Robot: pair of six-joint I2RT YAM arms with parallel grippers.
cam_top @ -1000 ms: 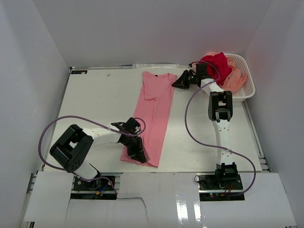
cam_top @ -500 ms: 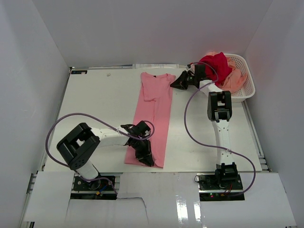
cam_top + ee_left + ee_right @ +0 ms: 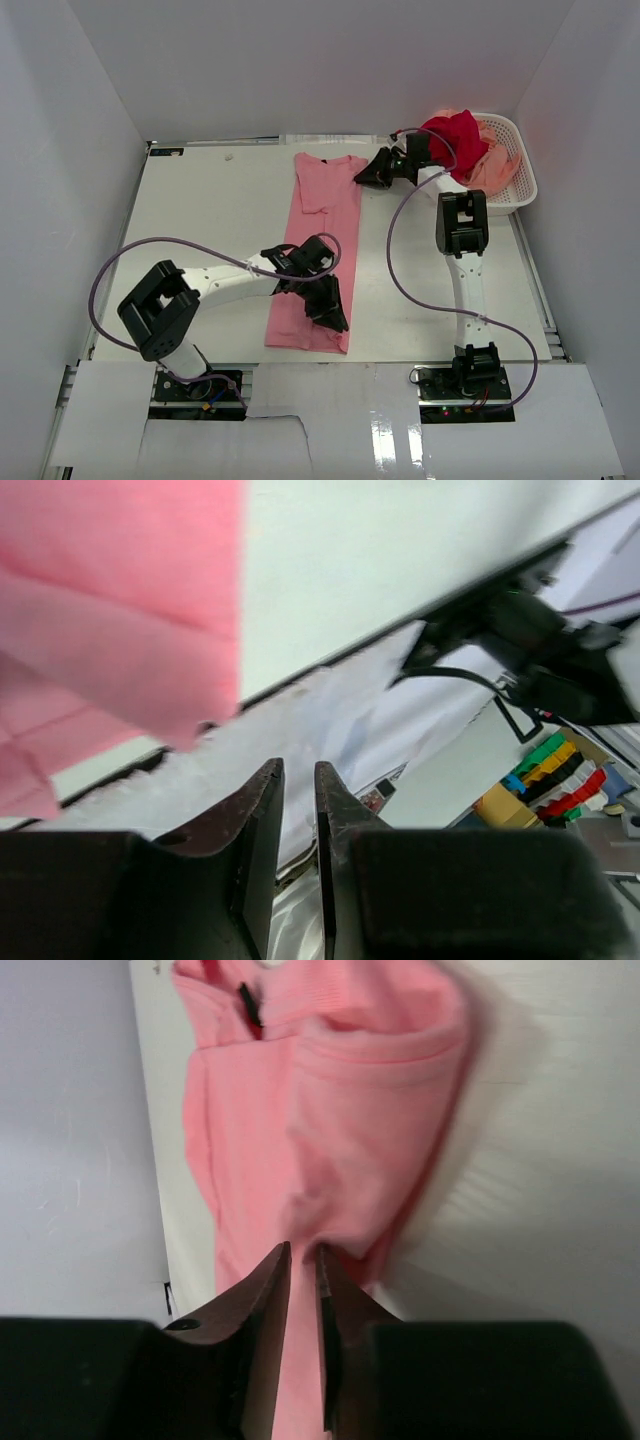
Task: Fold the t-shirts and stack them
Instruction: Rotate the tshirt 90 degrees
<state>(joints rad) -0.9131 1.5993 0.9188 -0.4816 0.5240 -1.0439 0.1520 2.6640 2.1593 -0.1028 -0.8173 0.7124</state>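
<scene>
Pink t-shirt [image 3: 328, 215] lies near-to-far, collar [image 3: 331, 158] farthest

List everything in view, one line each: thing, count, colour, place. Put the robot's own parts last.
pink t-shirt: one, pink, folded into a long strip down the middle of the table.
red t-shirt: one, deep red, bunched over the basket's left rim.
peach t-shirt: one, pale peach, inside the basket.
basket: one, white lattice, far right corner.
table: one, white, under everything.
cables: two, purple, one looping along each arm.
arms: two, white and black, bolted at the near edge.
left claw: one, black, over the pink t-shirt's near half.
right claw: one, black, at its far right shoulder, nothing between the fingers.
</scene>
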